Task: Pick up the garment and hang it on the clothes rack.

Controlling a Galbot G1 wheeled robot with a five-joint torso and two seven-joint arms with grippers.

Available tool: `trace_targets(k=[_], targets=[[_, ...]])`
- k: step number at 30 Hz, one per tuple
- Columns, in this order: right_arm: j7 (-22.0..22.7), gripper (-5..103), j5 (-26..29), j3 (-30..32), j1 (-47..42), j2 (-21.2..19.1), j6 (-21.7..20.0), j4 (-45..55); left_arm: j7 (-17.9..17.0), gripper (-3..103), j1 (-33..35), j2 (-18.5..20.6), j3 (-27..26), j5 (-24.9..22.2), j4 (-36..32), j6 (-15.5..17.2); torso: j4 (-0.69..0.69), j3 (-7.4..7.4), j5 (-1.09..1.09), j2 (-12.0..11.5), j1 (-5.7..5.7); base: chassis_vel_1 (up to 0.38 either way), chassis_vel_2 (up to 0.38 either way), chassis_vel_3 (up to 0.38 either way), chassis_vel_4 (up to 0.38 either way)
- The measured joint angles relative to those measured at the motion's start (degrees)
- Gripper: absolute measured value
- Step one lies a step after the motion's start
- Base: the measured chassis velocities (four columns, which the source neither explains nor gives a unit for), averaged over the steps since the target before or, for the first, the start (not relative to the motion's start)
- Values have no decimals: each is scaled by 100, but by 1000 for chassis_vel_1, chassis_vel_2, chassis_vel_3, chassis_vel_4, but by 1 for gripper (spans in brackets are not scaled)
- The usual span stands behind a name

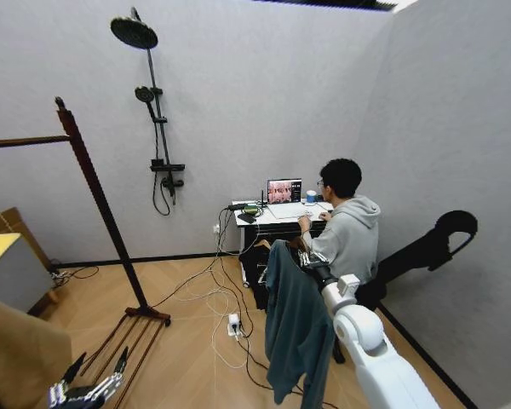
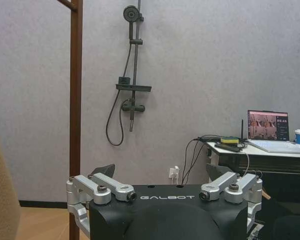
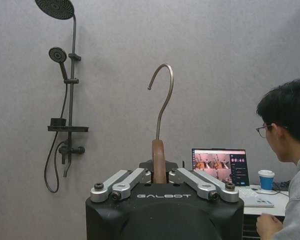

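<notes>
Teal-blue shirt (image 1: 296, 328) hangs from its wooden hanger (image 3: 158, 161), which the right gripper (image 3: 158, 176) clamps at the neck, hook (image 3: 162, 98) upright, well apart from the clothes rack (image 1: 94, 192). Swinging cloth could twist the hook off line. Left gripper (image 1: 92, 379) waits spread open, empty, low near the rack's base.

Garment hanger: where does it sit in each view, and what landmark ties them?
Head: garment hangs from right gripper, lower centre-right.
Right wrist: hanger clamped between the fingers, hook upright at centre.
Left wrist: not in it.
Shared landmark: wall shower.
</notes>
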Motion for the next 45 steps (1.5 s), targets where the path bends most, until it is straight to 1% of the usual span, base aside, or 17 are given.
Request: trace_targets(k=[8, 11, 14, 23, 29, 32, 35, 37, 39, 45], targets=[[-72, 10, 7, 87, -126, 0, 38, 140, 0, 100, 0, 0, 0, 0, 0, 0, -1, 0, -1, -1, 1, -94, 100, 105, -98], [-157, 10, -20, 84, -180, 85, 72, 165, 0, 100, 0, 0, 0, 0, 0, 0, 1, 0, 0, 0, 0, -67, 134, 122, -71], [-197, 10, -27, 83, -182, 113, 82, 164, 0, 100, 0, 0, 0, 0, 0, 0, 0, 0, 0, 0, -1, -36, 141, 139, -55], [-282, 10, 28, 125, -120, 20, 94, 92, 0, 100, 0, 0, 0, 0, 0, 0, 0, 0, -1, -1, 0, -24, 166, 174, -34], [-377, 10, 62, 128, -67, 8, 119, 4, 0, 100, 0, 0, 0, 0, 0, 0, 0, 1, 1, -2, 1, -5, 193, 193, 9], [-410, 10, 65, 122, -36, 18, 137, -53, 0, 100, 0, 0, 0, 0, 0, 0, 0, -1, -2, -1, -1, -3, 212, 216, 30], [-444, 10, 63, 111, -6, 55, 158, -123, 0, 100, 0, 0, 0, 0, 0, 0, 0, 0, 2, -1, -1, 40, 228, 221, 31], [-452, 10, 58, 103, 11, 68, 169, -147, 0, 100, 0, 0, 0, 0, 0, 0, 0, 0, -2, -2, 0, 49, 222, 206, 31], [-453, 10, 50, 96, 19, 82, 174, -174, -1, 100, 0, 0, 0, 0, 0, 0, 1, 0, 1, -2, 0, 58, 218, 212, 30], [-463, 10, 27, 99, 32, 107, 202, -225, 0, 100, 0, 0, 0, 0, 0, 0, -1, 0, 0, -1, -1, 23, 222, 223, 24]])
